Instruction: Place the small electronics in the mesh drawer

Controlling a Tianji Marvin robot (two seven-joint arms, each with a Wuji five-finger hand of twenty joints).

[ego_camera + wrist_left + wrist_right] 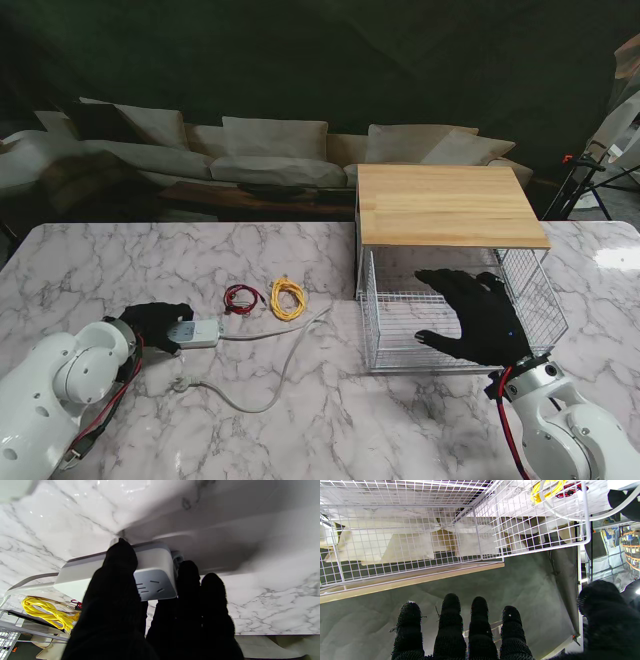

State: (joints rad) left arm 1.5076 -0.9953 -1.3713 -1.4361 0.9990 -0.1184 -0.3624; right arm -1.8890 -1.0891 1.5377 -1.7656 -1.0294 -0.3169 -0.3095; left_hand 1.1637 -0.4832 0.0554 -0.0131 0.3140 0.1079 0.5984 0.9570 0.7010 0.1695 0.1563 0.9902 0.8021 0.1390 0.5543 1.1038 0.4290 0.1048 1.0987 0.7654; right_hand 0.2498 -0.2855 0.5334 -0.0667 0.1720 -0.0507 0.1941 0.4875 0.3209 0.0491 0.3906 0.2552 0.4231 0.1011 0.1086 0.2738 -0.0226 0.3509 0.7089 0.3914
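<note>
A white power strip [203, 333] lies at the left of the marble table, and my left hand [158, 322] is closing on its near end. In the left wrist view the thumb [117, 575] is at one side of the power strip [155, 580] and the other fingers [200, 592] at the opposite side. Its white cord [265, 385] loops toward me and ends in a plug [181, 382]. A red cable coil [243, 297] and a yellow cable coil [288, 297] lie between the strip and the white mesh drawer [395, 345]. The drawer is pulled out and holds nothing. My right hand [478, 316] hovers open over its front right part, fingers spread [480, 630].
The drawer slides out from under a cabinet with a wooden top [448, 203] at the table's far right. A sofa with cushions [270, 150] stands beyond the table. Through the drawer's mesh wall [535, 525], the right wrist view shows the yellow coil [545, 490].
</note>
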